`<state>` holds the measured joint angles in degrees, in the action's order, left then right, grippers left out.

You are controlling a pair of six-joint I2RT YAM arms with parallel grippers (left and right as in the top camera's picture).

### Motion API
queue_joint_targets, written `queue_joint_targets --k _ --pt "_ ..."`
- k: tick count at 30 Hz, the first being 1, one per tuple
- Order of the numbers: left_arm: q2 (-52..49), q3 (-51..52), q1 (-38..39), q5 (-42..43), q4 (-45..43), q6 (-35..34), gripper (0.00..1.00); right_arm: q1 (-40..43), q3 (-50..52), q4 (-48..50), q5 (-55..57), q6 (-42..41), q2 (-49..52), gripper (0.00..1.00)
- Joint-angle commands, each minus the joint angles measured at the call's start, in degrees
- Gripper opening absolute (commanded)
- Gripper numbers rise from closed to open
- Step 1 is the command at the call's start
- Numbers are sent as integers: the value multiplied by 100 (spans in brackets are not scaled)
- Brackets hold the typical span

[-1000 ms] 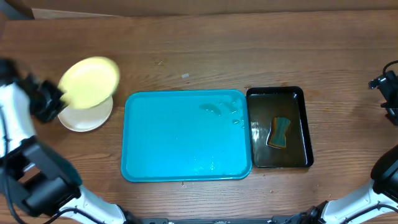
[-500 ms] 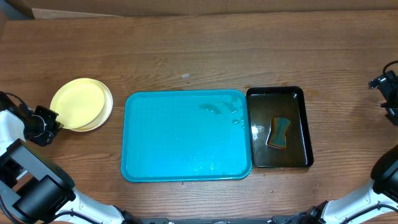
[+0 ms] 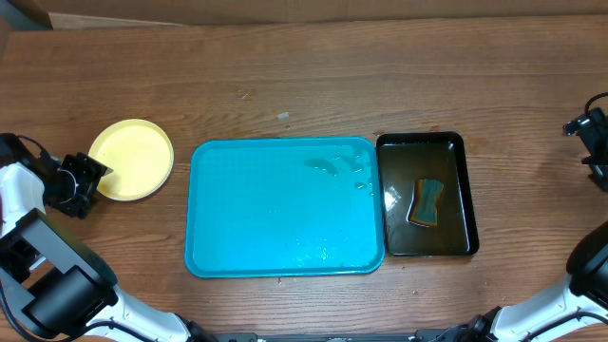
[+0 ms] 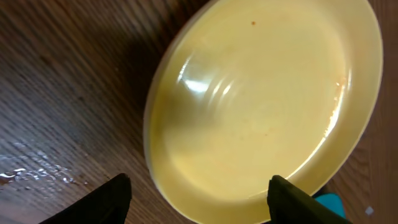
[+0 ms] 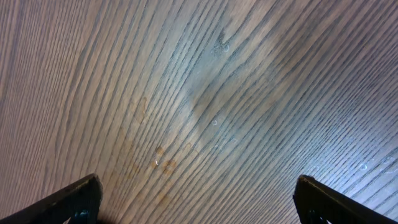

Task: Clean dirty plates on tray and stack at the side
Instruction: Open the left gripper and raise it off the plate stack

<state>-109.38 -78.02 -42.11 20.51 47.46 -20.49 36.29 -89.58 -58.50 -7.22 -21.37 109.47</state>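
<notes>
One pale yellow plate [image 3: 132, 159] lies flat on the table left of the turquoise tray [image 3: 247, 209]; what is under it is hidden. In the left wrist view the plate [image 4: 261, 99] fills the frame, with tiny orange specks near its rim. My left gripper [image 3: 92, 178] is at the plate's left edge, open. Its fingers stand wide on either side of the rim without touching it [image 4: 199, 205]. The tray holds no plates, only water drops. My right gripper [image 3: 595, 142] is at the far right edge, open over bare wood [image 5: 199, 199].
A black tray [image 3: 423, 138] of water stands against the turquoise tray's right side, and a sponge [image 3: 427, 201] lies in it. A cardboard edge [image 3: 285, 8] runs along the back of the table. A corner of the turquoise tray [image 4: 326, 202] shows beside the right finger.
My left gripper lowered the yellow plate onto a white plate left of the tray, then opened and let it go. The right arm has not moved.
</notes>
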Motion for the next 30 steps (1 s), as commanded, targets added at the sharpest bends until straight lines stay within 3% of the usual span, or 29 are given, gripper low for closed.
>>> queue_joint_targets --k 1,8,20,26,30 --pt "31 13 212 767 -83 527 73 0 -63 20 4 -28 -66 100" --pt "31 13 1276 1005 -225 1244 78 0 -63 17 4 -28 -66 100" --pt "31 13 3331 -476 -551 1261 85 0 -63 17 4 -28 -66 100" --pt "79 -278 3727 -743 -293 1279 76 0 -63 17 4 -28 -66 100" --pt "378 -717 3797 -743 131 1279 76 0 -63 17 4 -28 -66 100"
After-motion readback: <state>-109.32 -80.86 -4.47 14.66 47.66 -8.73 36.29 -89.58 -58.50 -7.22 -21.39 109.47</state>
